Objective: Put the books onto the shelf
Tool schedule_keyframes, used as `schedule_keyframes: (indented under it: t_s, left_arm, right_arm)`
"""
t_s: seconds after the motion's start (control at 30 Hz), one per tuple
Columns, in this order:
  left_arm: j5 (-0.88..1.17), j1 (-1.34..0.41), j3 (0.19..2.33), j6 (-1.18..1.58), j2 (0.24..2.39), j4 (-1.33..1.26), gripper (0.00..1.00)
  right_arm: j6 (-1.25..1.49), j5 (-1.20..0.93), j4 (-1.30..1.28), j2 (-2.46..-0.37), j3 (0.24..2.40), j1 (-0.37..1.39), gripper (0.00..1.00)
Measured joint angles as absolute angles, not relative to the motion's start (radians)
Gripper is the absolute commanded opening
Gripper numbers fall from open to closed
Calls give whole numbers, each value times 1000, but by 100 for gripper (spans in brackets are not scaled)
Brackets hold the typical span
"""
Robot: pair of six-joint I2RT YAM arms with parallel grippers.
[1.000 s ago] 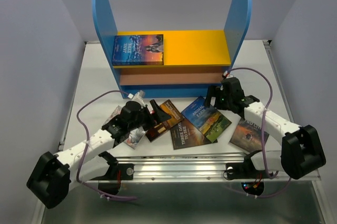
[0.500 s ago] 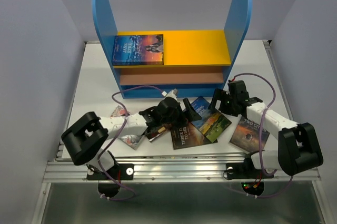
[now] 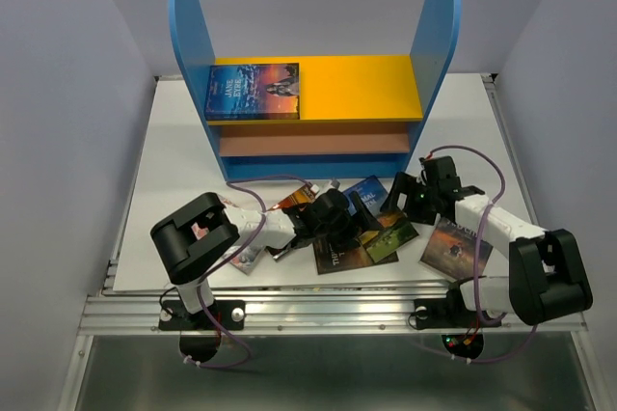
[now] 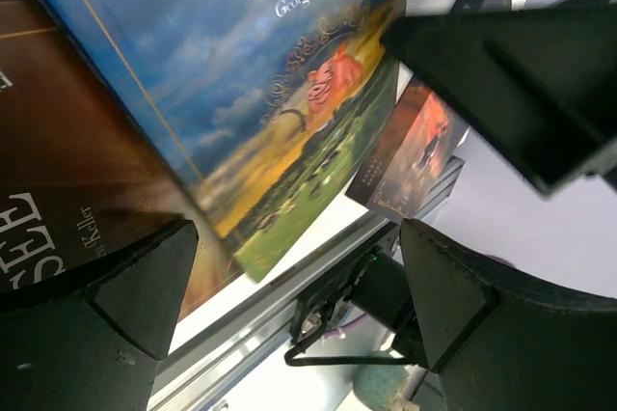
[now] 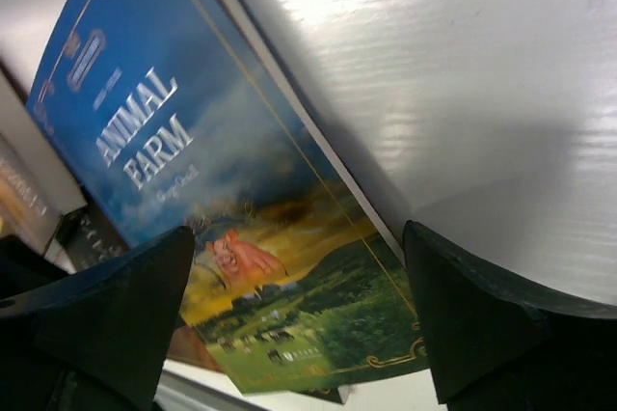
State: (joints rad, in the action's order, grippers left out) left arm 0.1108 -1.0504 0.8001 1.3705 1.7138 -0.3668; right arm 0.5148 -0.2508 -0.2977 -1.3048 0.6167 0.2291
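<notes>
**A:** so where are the books sitting right now?

**B:** mostly loose on the table [image 3: 174,160], down at the near edge. Closest to the front is the Three Days to See book [image 3: 337,255], lying flat. The Two Cities book [image 3: 455,245] is off to the right beside the right arm. A pale book [image 3: 245,258] peeks out from under the left arm. Just behind those, the Animal Farm book [image 3: 393,228] lies flat with one edge on top of the Three Days one.

**A:** and the grippers?

**B:** both are at Animal Farm, coming in from opposite sides. The left gripper [image 3: 355,208] has its fingers [image 4: 145,286] spread wide, and the book's near corner shows between them in the wrist view. The right gripper [image 3: 398,191] is spread wide too, with the cover filling the left part of its wrist view. Can't tell if either one touches the book.

**A:** anything up on the shelf?

**B:** yep, the shelf [image 3: 434,25] stands at the back. The Jane Eyre book [image 3: 253,91] lies flat at the left end of its yellow top board [image 3: 357,88].
</notes>
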Motion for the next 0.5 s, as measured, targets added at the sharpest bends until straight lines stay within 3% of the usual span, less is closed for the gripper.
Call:
schedule_keyframes:
  t_s: [0.03, 0.13, 0.27, 0.3, 0.5]
  left_arm:
    - [106, -1050, 800, 1378, 1714, -366, 98]
    - [94, -1050, 801, 1396, 1712, -353, 98]
    - [85, -1050, 801, 1407, 1707, -339, 98]
    - [84, -1050, 801, 1409, 1707, -337, 98]
    - [86, -1050, 801, 1423, 1704, -324, 98]
  right_arm:
    - [514, -270, -299, -1291, 610, 228, 82]
    - [509, -294, -306, -1245, 606, 223, 70]
    - [503, -328, -306, -1213, 606, 207, 63]
    - [503, -335, -305, -1211, 606, 204, 56]
    - [485, -368, -304, -1206, 606, 188, 52]
